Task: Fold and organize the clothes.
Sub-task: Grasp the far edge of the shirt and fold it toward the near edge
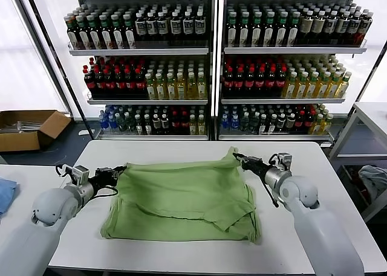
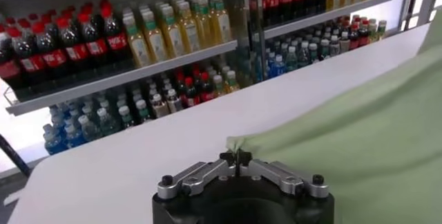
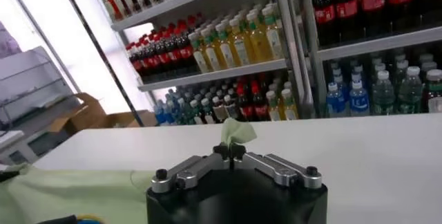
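Observation:
The clothes point(image 1: 181, 197), a light green shirt, lie partly folded in the middle of the white table point(image 1: 326, 167), with the far edge stretched between both arms. At the far left corner my left gripper point(image 1: 120, 170) is shut on the fabric; its wrist view shows the green cloth point(image 2: 345, 149) pinched at the left gripper's tips point(image 2: 235, 157). My right gripper point(image 1: 237, 157) is shut on the far right corner, held slightly raised. In its wrist view a small tuft of the green fabric point(image 3: 237, 133) sticks out past the closed right gripper point(image 3: 228, 152).
Shelves of bottled drinks point(image 1: 205, 64) stand behind the table. A cardboard box point(image 1: 27, 130) lies on the floor at the left. A blue cloth point(image 1: 5, 194) shows at the left edge and a pale grey cloth point(image 1: 375, 179) lies at the right under a side table.

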Motion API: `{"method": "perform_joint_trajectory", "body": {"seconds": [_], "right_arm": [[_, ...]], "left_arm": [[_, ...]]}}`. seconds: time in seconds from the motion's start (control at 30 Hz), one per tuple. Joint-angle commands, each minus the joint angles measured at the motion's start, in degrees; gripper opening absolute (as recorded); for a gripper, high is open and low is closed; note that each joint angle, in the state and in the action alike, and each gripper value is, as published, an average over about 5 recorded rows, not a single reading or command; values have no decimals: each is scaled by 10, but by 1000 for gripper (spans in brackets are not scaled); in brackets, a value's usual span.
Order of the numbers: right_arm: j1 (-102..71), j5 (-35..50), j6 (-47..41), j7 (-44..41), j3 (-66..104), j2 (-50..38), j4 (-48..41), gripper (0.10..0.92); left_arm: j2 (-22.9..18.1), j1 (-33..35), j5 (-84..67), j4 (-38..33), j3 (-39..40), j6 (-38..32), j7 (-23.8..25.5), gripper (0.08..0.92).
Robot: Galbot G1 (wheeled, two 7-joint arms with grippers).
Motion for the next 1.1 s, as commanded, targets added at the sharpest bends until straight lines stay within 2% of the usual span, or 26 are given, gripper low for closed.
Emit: {"method": "perform_joint_trajectory", "body": {"seconds": [0.03, 0.3, 0.53, 0.73, 0.87, 1.1], "right_arm": [[-173, 19, 3, 6, 72, -42, 151, 105], [-277, 12, 15, 1, 119, -65, 220, 105], [-342, -2, 25, -1, 115, -75, 247, 105], [-344, -19, 22, 5, 108, -67, 247, 110], [-328, -31, 37, 6, 123, -63, 241, 174], [-304, -52, 126, -24, 207, -43, 206, 373]], "left_arm": [[18, 120, -10, -123, -58, 8, -20, 85], [13, 200, -5, -176, -86, 24, -28, 85], [6, 272, 30, -198, -104, 29, -26, 85], [-15, 294, 75, -194, -105, 18, -25, 95], [-23, 293, 88, -199, -106, 19, -28, 178], [-23, 294, 59, -213, -150, 23, -46, 386]]}}
